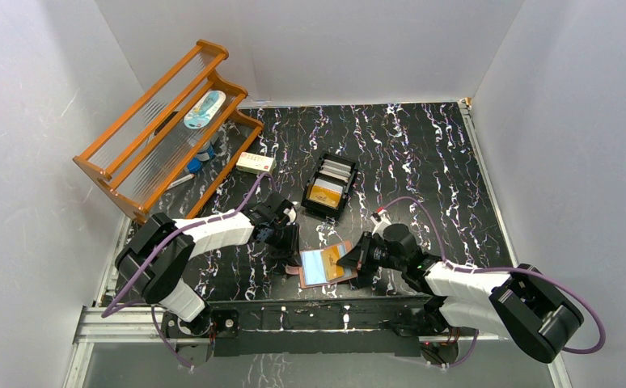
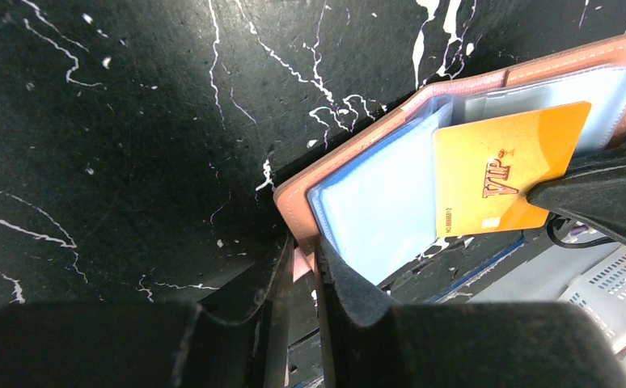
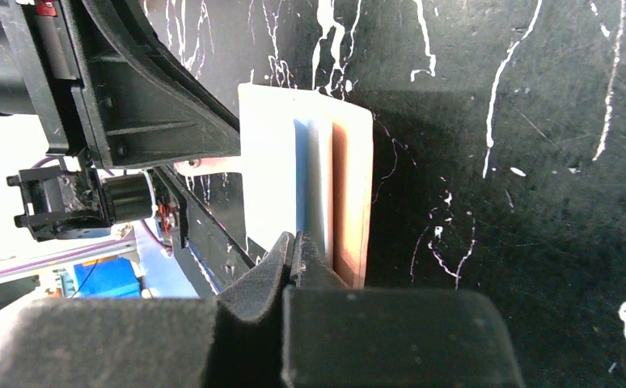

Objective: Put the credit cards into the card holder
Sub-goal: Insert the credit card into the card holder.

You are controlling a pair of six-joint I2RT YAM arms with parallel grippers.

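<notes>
- Holding two things at once: my left gripper [image 2: 300,255] is nearly closed, pinching a thin bit of the card holder [image 2: 298,206] at its corner. My right gripper [image 3: 293,246] is fully shut on one corner of the gold VIP card [image 2: 504,170].
- The card holder lies open on the table [image 1: 423,162] between my two arms. The gold VIP card lies slanted across its clear sleeves [image 2: 374,202]; I cannot tell whether its leading edge is inside a pocket.
- The card could skate over the sleeve instead of entering, because the plastic looks slick and the pocket mouth lies flat.
- The holder could slide out of my left pinch or pivot round that corner if my right arm pushes hard, since I grip so little of it.
- The card could twist between my right pads and jam crooked, because I hold it by one corner only.
- My two grippers work close together, so a careless push could knock them against each other.
- More cards [image 1: 326,192] wait in the black slotted tray [image 1: 323,213], apart from the holder.
</notes>
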